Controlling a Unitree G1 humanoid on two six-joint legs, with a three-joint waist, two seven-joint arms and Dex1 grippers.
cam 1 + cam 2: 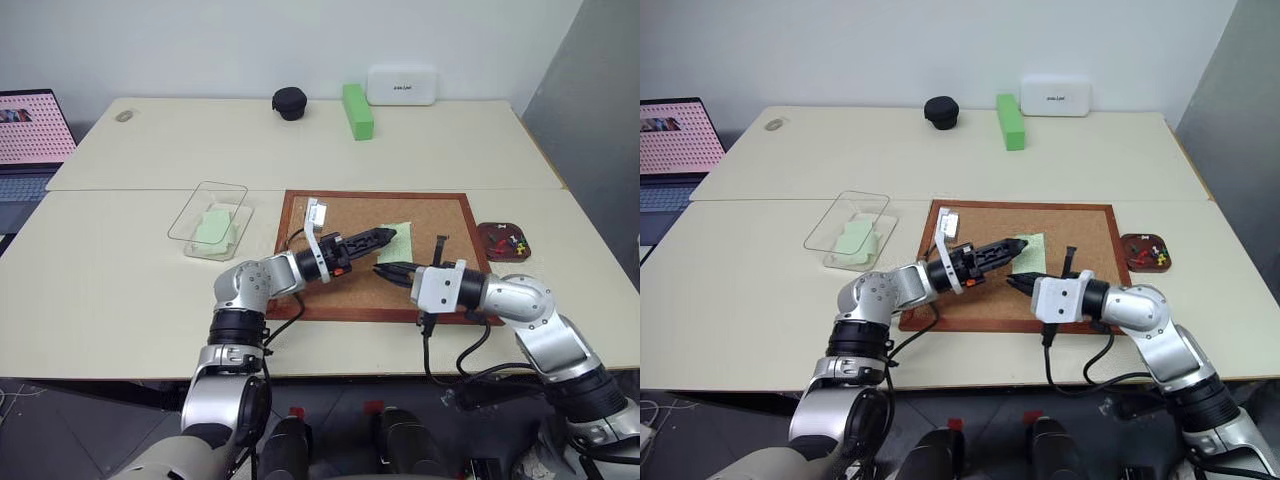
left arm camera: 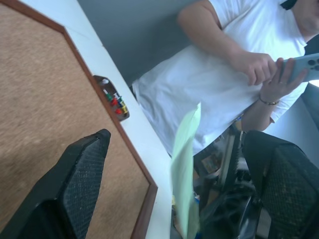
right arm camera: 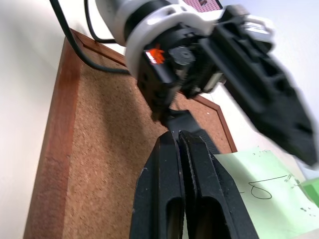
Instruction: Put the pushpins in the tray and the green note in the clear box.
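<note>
Mid-frame over the corkboard [image 1: 330, 300]: the green note [image 1: 395, 243] lies just up and right of both tips. The left end effector [image 1: 385, 237], jaws spread wide with nothing in them, points right, straight at the note's left edge, so it looks nearer. The right end effector [image 1: 388, 272] is clamped shut just below it; can't tell whether it pinches the note. Pushpins [image 1: 510, 240] already sit in the tray [image 1: 503, 252], far right. Clear box [image 1: 210, 220] is off left on the tabletop [image 1: 120, 270].
</note>
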